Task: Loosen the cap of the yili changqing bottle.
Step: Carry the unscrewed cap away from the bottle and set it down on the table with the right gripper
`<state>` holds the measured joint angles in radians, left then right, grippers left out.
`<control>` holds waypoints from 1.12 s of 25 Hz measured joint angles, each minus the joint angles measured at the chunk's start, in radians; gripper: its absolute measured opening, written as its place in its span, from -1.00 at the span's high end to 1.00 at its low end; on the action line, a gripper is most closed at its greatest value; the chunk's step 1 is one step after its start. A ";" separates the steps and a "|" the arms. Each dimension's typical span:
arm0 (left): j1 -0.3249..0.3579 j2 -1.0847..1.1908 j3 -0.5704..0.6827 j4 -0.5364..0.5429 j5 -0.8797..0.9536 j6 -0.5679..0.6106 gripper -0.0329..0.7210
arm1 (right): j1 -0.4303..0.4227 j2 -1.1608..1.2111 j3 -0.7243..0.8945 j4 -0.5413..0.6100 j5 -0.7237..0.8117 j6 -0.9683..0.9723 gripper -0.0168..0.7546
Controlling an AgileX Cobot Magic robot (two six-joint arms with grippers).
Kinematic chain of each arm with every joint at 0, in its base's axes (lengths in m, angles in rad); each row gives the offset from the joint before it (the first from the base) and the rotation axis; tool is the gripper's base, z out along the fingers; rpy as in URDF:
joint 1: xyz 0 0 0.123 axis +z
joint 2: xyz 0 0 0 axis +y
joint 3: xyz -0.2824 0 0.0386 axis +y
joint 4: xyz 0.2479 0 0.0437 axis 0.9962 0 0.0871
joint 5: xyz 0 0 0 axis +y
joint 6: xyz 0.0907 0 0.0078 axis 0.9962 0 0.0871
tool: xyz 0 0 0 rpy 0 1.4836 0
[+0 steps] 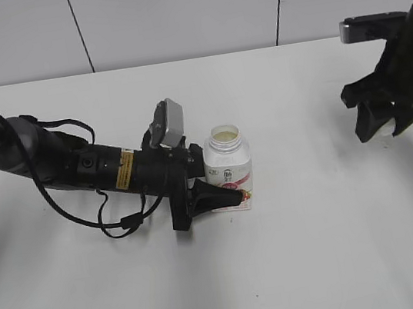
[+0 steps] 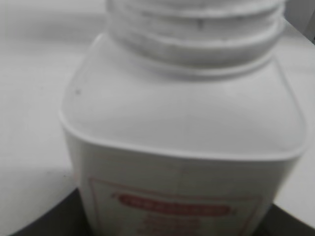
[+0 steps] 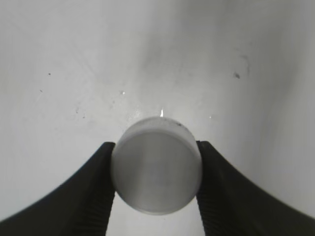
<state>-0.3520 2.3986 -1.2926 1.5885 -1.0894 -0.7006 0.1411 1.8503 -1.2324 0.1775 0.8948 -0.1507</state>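
Observation:
The yili changqing bottle (image 1: 229, 168) stands upright mid-table, white with a pink-red label, its wide neck uncovered. My left gripper (image 1: 231, 188) reaches in from the left and is shut on the lower body. The left wrist view shows the bottle (image 2: 182, 123) close up with its bare threaded neck (image 2: 197, 34), and dark fingers (image 2: 44, 222) at the bottom corners. Far right, my right gripper (image 1: 383, 126) is shut on the cap (image 1: 384, 129). In the right wrist view the round white cap (image 3: 156, 171) sits between both black fingers (image 3: 93, 196), over the bare table.
The white table (image 1: 301, 265) runs to a pale panelled wall at the back. My left arm and its looping cables (image 1: 114, 215) lie low across the left half. The right arm (image 1: 409, 54) rises at the right edge.

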 joint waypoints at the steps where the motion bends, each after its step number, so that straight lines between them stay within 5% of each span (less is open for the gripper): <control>1: 0.000 0.000 0.000 0.000 0.000 0.000 -0.11 | 0.000 0.000 0.028 0.000 -0.020 0.007 -0.05; 18: 0.000 0.000 0.000 0.000 -0.001 -0.002 -0.11 | -0.068 -0.001 0.227 -0.003 -0.334 0.064 -0.05; 28: 0.000 0.000 0.000 0.000 -0.001 -0.002 -0.11 | -0.068 0.051 0.228 -0.003 -0.370 0.066 -0.05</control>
<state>-0.3520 2.3986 -1.2926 1.5885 -1.0902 -0.7028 0.0735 1.9015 -1.0042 0.1744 0.5249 -0.0850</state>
